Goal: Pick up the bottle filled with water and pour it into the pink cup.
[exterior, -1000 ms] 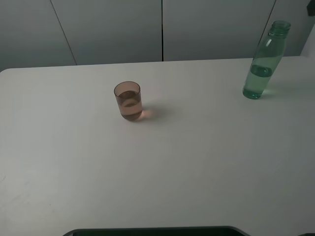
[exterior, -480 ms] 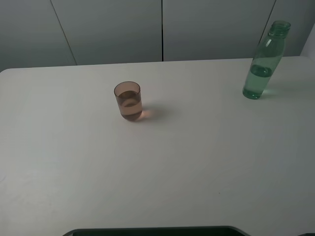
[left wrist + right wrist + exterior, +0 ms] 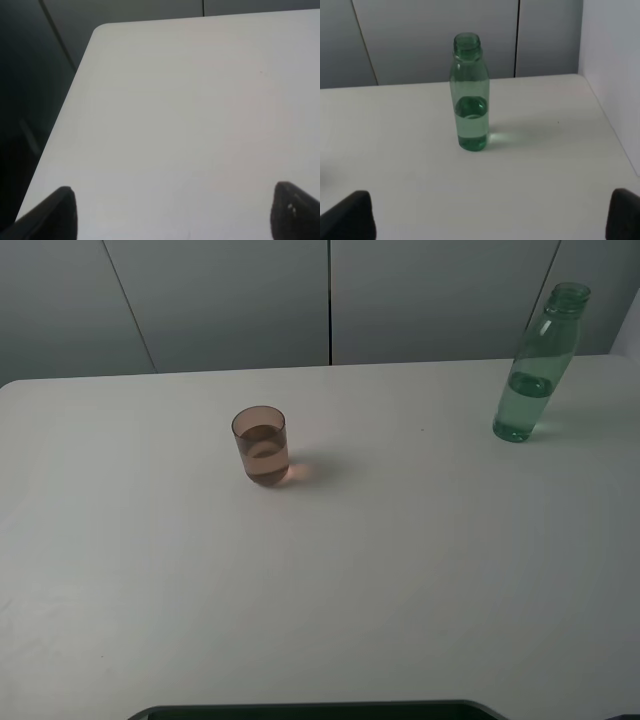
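My right gripper [image 3: 490,215] is spread wide, holding nothing; only its two dark fingertips [image 3: 350,215] show at the lower corners of the right wrist view. The bottle [image 3: 470,95] stands upright straight ahead of it, centred between the fingers' line but well apart from them, uncapped, clear liquid filling roughly the lower part. A pale wall rises just off to one side of the bottle; grey panels stand behind it.

My left gripper [image 3: 172,212] is also released and empty, fingertips [image 3: 50,215] far apart at the frame's lower corners. Ahead of it there is just bare white table [image 3: 190,110] and the table's rounded corner. Neither the bottle nor the cup shows in this view.

The high camera catches what both wrist views miss: the pink cup [image 3: 261,446] sits upright toward the middle of the table [image 3: 330,590], with liquid partway up and a faint pinkish shadow beside it. Same view shows the bottle [image 3: 535,365] at the far right edge, well apart from the cup. Neither gripper appears in the high view, so only the wrist views tell their state. The cup is out of sight from my right gripper, and how it lies relative to either hand I can't tell.
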Controlling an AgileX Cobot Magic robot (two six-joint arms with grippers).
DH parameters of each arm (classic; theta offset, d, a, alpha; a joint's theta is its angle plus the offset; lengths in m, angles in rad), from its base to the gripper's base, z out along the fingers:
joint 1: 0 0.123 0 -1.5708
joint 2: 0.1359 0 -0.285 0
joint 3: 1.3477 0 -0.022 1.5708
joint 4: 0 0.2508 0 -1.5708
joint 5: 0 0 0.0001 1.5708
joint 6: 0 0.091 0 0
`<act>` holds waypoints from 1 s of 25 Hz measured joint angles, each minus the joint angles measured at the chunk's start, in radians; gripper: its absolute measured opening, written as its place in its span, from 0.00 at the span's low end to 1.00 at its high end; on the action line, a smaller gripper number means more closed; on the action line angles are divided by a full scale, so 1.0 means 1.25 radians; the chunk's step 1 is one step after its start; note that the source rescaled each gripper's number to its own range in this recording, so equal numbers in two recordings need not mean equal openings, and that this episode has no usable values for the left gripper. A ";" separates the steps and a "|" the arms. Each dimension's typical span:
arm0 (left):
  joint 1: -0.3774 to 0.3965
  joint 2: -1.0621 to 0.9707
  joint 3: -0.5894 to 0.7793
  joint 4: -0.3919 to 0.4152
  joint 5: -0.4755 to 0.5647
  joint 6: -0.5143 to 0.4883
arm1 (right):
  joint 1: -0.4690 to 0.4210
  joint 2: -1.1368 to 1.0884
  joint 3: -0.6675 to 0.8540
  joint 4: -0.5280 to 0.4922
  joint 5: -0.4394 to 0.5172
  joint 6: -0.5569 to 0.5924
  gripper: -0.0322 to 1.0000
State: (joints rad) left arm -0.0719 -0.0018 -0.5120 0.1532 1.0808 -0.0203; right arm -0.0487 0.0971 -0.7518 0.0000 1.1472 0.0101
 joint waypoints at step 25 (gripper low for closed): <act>0.000 0.000 0.000 0.000 0.000 0.000 | 0.000 -0.079 0.193 0.016 -0.036 -0.014 1.00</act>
State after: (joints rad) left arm -0.0719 -0.0018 -0.5120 0.1532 1.0808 -0.0203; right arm -0.0487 -0.0010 -0.5110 0.0204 1.1026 -0.0078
